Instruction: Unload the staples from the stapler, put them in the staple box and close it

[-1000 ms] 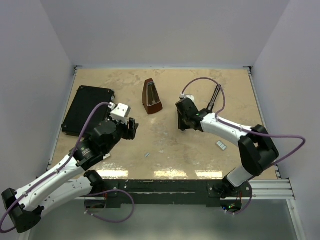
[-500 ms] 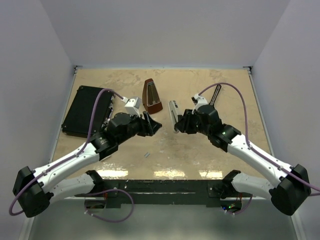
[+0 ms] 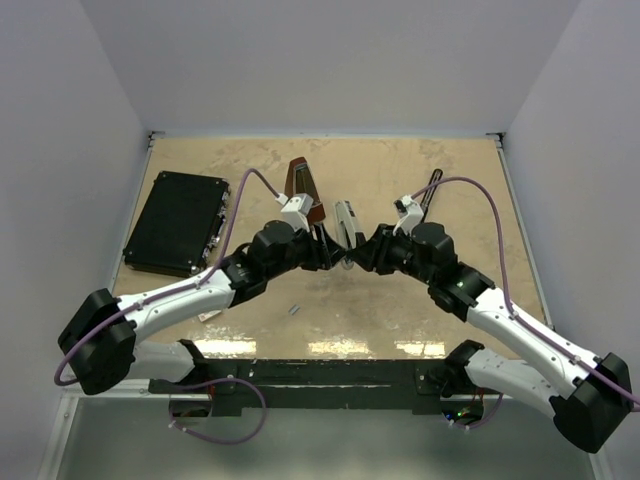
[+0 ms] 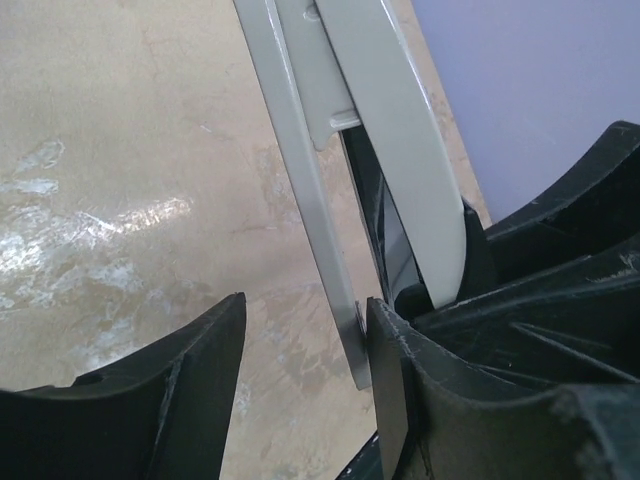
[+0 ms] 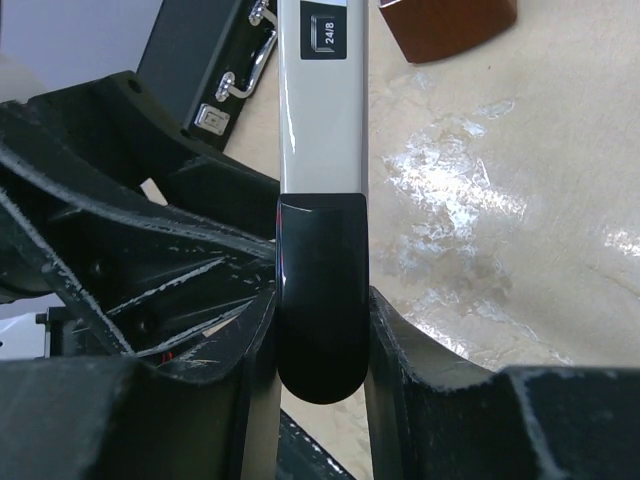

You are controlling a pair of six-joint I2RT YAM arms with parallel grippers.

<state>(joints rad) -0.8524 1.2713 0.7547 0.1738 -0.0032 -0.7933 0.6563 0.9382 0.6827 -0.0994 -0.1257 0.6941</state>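
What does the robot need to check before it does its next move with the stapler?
1. Right gripper holds the stapler, jaws shut on its black end: ok.
2. Left gripper jaws about half open: ok.
3. Stapler's thin grey rail inside the left jaws' gap: ok, but it sits against one finger, off centre.
4. Staples left inside the stapler: cannot tell.
5. Metronome clear of the left wrist: cannot tell, they look close.
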